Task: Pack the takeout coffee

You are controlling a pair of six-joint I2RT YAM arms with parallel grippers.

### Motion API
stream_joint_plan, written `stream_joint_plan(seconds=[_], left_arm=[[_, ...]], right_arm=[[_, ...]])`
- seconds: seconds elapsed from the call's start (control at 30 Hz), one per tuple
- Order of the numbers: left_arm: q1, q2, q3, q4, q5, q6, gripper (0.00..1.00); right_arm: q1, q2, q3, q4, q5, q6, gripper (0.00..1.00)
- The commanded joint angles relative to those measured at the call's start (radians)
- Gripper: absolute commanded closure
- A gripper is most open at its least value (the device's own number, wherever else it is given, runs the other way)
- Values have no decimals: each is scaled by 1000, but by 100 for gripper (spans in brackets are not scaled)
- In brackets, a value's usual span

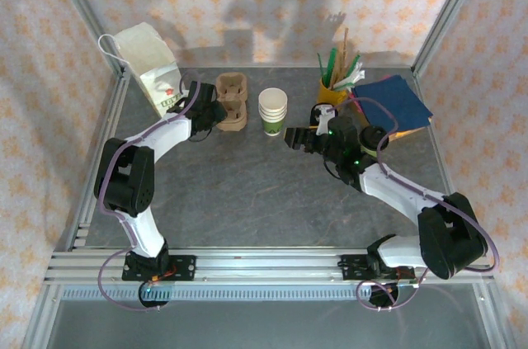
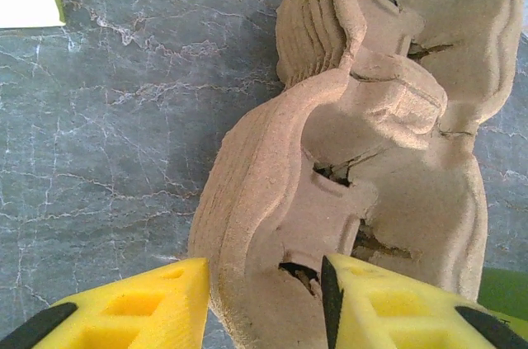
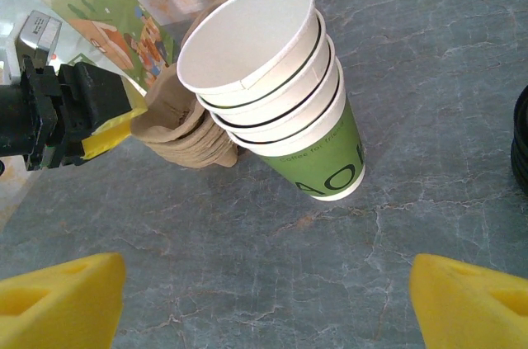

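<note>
— Takeout coffee: where on the counter (image 1: 247,192)?
— Cannot tell. Lidless stacked cups (image 3: 272,93) at upper centre of the top view, pulp carriers (image 2: 388,143) just left of them, paper bag (image 1: 148,64) at upper left.
— And at the left pincer (image 2: 264,308)?
— Set astride the top carrier's wall, one finger inside a pocket, the other outside, probably to peel one carrier off the pile. Partway open; whether pinching yet, cannot tell.
— And the right pincer (image 3: 264,308)?
— Spread wide, holding nothing, pointed at the cup stack from lower right. Likely placed so for taking a cup next.
— And the black lids (image 3: 521,143)?
— At the right edge of the right wrist view, close by for capping.
</note>
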Motion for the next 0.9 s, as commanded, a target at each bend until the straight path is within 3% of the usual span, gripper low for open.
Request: stream_joint_plan(seconds=[0.0,0.7,0.87], left_arm=[[5,10,22,23,8,-6,59],[7,-39,-28,138,78,-47,61],[8,-47,-32,142,71,-52,68]], right_arm=[[6,3,10,7,28,-19,12],[6,1,17,-9,44,-20,12],[6,1,19,-13,46,-20,12]])
